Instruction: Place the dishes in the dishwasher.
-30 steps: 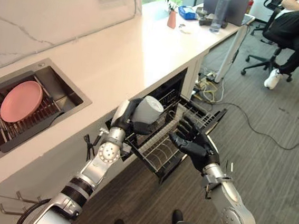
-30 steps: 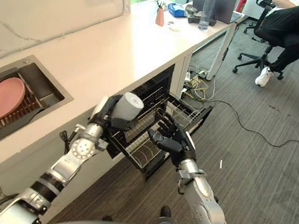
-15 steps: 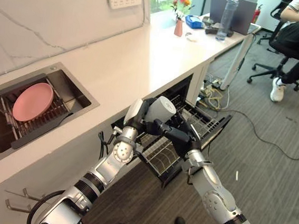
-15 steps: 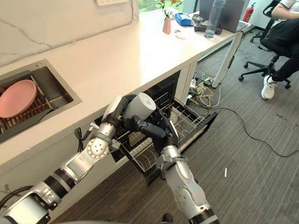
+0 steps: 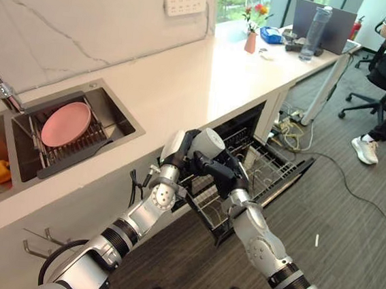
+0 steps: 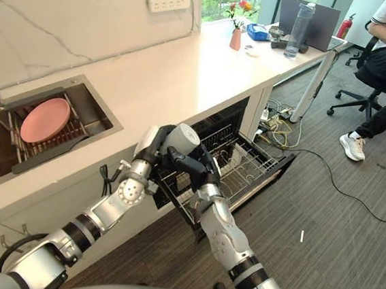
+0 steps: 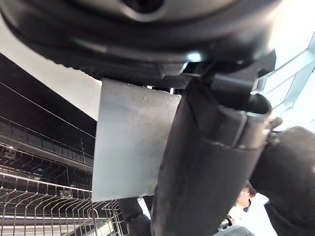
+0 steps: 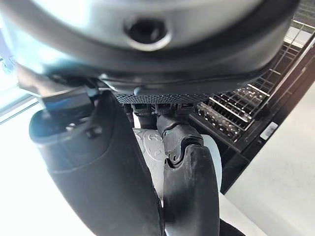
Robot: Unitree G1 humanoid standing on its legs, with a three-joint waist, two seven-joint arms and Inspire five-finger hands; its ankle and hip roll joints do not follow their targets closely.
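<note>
Left robot hand (image 7: 206,162) grips cup (image 7: 130,137) above rack (image 7: 44,211).

A white countertop (image 5: 186,75) carries a small vase of flowers (image 5: 251,37), a water bottle (image 5: 315,32) and a laptop (image 5: 331,21).

My two arms are silver-grey metal, built of rounded segments with black rings between them. On my left arm I can see a round silver disc at the wrist with small dark screw holes in it. The left hand (image 5: 184,152) is dark, with a pale grey plate on its back. The right hand (image 5: 225,177) is black all over, its fingers made of glossy jointed segments. Close up, both wrist housings have a dark recessed hole in the middle.
</note>
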